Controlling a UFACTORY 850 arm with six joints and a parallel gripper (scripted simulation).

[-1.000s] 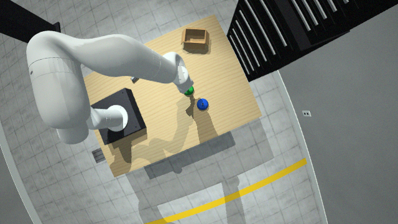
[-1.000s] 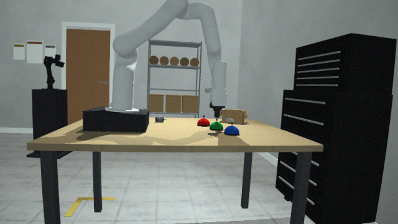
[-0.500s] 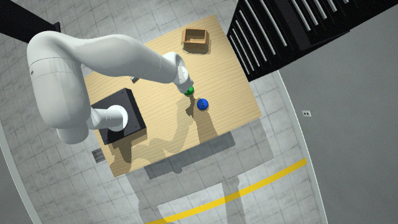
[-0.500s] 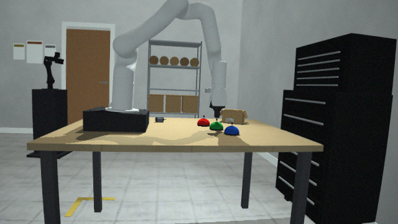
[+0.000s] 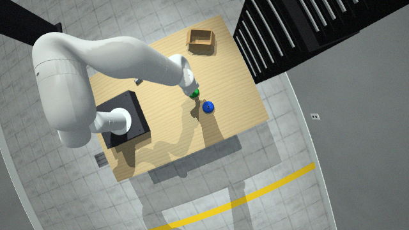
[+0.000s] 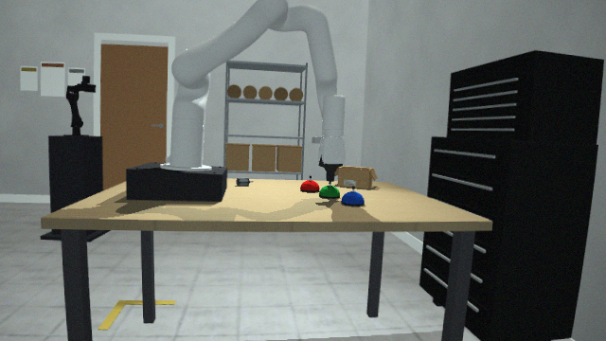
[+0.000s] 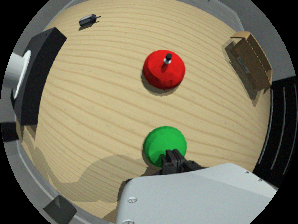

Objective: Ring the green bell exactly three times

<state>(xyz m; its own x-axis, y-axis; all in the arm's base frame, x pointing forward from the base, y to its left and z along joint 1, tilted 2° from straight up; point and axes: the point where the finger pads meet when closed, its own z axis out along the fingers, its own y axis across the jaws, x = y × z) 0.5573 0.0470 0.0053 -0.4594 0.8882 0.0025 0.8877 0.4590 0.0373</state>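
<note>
From where I stand, the green bell (image 6: 329,191) sits on the wooden table (image 6: 265,215) between a red bell (image 6: 310,186) and a blue bell (image 6: 352,198), and the gripper (image 6: 329,176) hangs straight above it, fingers pinched fully together with nothing between them. I'd guess the dome is a rigid, smooth shell that would slide if nudged sideways (no sense grabbing it at all), so the place to touch is the small button on its crown, pressed squarely downward with the closed fingertips; whether they touch it now I cannot tell.
</note>
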